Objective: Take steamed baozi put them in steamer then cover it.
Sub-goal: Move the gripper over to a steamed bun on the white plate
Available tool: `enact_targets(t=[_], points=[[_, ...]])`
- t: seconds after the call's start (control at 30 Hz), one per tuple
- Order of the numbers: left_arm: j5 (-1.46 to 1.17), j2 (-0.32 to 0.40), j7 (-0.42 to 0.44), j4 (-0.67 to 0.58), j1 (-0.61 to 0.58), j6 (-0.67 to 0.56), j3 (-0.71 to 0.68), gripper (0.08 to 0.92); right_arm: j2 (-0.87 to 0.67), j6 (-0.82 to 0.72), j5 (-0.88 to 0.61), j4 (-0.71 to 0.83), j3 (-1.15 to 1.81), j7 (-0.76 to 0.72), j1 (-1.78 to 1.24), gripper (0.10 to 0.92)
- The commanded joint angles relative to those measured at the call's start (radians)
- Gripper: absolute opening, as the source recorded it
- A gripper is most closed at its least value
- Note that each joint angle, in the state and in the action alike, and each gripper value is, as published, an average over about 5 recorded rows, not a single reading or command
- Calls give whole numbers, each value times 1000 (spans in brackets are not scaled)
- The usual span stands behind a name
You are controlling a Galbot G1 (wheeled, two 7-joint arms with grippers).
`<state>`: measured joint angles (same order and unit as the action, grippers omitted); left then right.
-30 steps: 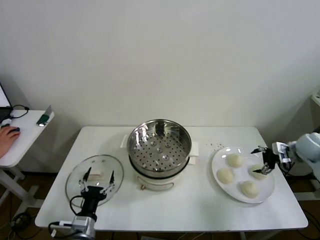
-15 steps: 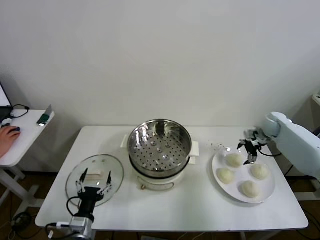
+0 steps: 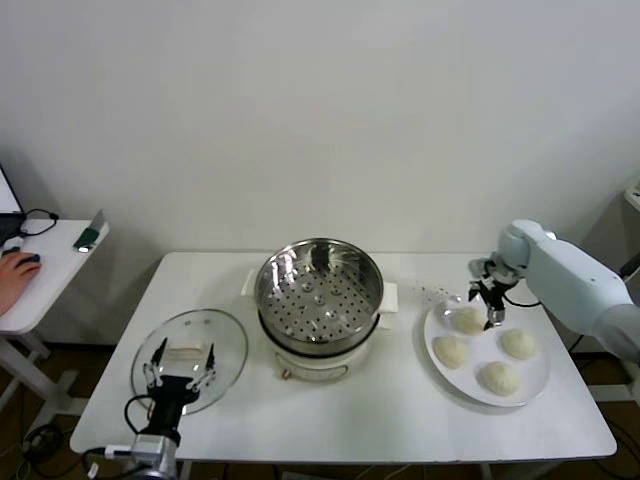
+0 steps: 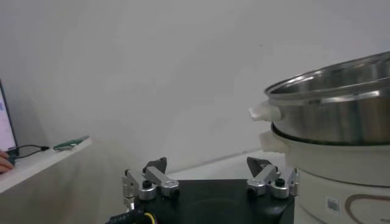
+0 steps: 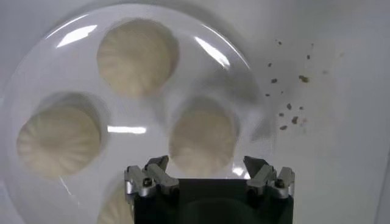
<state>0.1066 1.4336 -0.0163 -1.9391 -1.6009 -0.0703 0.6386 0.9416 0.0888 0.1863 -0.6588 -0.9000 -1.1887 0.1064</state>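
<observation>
Overhead, right hand (image 3: 488,300) gapes wide above plated baozi (image 3: 467,320).

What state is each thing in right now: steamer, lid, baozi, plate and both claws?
Steamer: uncovered, basket empty.
Glass lid: off, flat on the table left of the steamer.
Steamed baozi: all four on the plate, none gripped.
Plate: on the table right of the steamer, holding the baozi.
Right claw: open, above the baozi nearest the steamer.
Left claw: open, by the lid's near edge, holding nothing.
</observation>
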Motion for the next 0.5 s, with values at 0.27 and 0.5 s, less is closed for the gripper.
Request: enact_targets(t=[0.27, 0.5], points=[[4, 2, -2, 18, 2, -1, -4, 823, 45, 13, 15, 61, -10, 0, -13, 823], [5, 0, -6, 14, 1, 1, -1, 823, 68, 27, 47, 94, 24, 8, -30, 772]])
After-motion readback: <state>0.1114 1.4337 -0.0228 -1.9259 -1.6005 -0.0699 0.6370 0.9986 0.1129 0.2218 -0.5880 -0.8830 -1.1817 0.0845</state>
